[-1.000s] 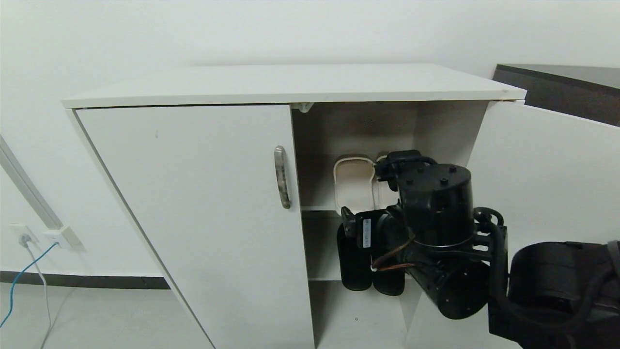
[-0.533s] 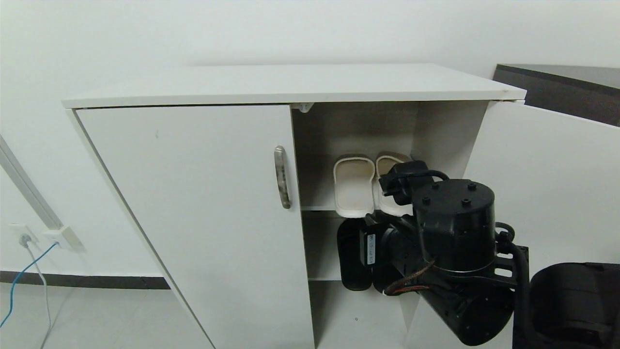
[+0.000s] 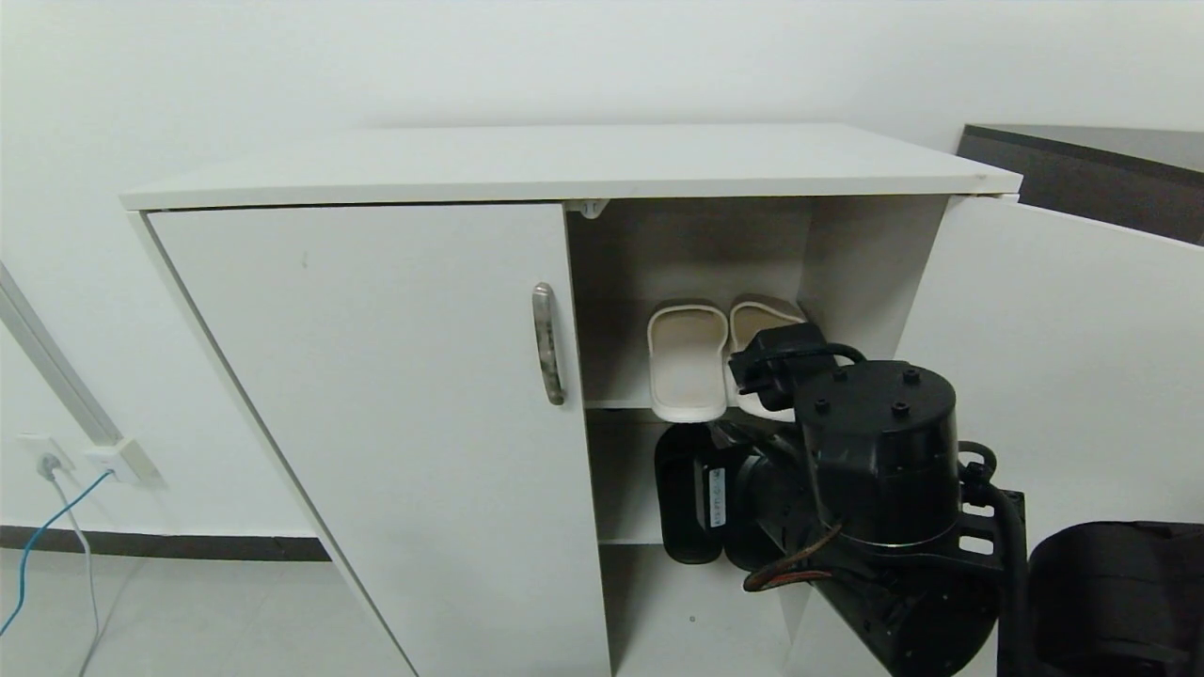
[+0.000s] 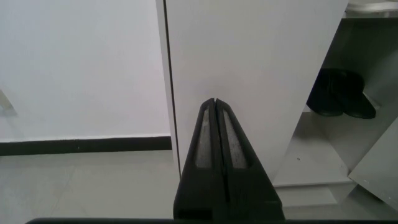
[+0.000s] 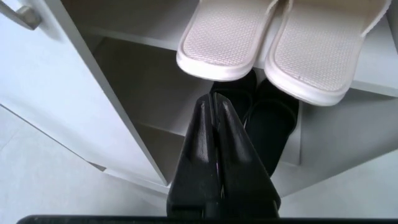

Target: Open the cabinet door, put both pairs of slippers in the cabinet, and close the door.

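Note:
The white cabinet [image 3: 564,165] has its right door [image 3: 1063,357] swung open and its left door [image 3: 376,395] closed. A white pair of slippers [image 3: 687,362] lies on the upper shelf, heels overhanging the edge. A black pair of slippers [image 3: 685,508] sits on the shelf below. My right arm [image 3: 875,451] hangs in front of the opening, below the white pair. My right gripper [image 5: 214,102] is shut and holds nothing, just under the white slippers [image 5: 230,37] and in front of the black slippers [image 5: 270,134]. My left gripper [image 4: 215,109] is shut and holds nothing, facing the closed left door [image 4: 249,62].
The left door carries a metal handle [image 3: 547,343] by the opening. The bottom compartment floor [image 3: 696,611] is bare. A wall socket with cables [image 3: 42,461] sits low on the left. A dark counter [image 3: 1082,169] stands behind the open door.
My right arm has drawn back and down from the upper shelf, uncovering the right white slipper. Both pairs of slippers stay in place.

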Motion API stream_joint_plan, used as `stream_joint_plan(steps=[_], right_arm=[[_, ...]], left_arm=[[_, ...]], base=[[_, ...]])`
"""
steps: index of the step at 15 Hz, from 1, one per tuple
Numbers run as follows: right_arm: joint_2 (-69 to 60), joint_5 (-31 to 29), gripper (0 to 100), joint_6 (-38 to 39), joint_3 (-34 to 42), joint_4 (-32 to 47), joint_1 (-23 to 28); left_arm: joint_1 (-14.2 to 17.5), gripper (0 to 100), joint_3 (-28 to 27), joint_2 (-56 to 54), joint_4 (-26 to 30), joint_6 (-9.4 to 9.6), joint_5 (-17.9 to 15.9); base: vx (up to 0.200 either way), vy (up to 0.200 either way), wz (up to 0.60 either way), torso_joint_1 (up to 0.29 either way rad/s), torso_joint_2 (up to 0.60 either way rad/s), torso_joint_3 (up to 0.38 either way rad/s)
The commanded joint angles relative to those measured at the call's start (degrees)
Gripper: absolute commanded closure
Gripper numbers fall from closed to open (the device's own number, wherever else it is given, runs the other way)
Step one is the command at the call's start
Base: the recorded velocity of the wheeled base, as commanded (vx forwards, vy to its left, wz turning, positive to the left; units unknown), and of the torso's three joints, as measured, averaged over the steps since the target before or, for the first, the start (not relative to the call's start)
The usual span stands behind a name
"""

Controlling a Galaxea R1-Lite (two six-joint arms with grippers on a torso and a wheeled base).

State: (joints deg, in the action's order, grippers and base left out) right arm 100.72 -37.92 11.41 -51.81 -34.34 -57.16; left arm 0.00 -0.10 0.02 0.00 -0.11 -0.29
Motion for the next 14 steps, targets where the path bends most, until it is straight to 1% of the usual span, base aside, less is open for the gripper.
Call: stream_joint_plan(steps=[1,14], right_arm=[[0.97,0.04,100,0.02,0.04,-0.02,-0.23],[2.03,-0.04,100,-0.25,1.8,0.06,-0.32]], left_arm=[[0.0,100,0.01,-0.02,0.0,0.02,0.03],[0.0,100,0.01,-0.02,0.0,-0.15,0.12]], base=[[-0.2,0.0,0.0,0.002,0.01,-0.002],[-0.2,0.0,0.0,0.002,0.0,0.002]])
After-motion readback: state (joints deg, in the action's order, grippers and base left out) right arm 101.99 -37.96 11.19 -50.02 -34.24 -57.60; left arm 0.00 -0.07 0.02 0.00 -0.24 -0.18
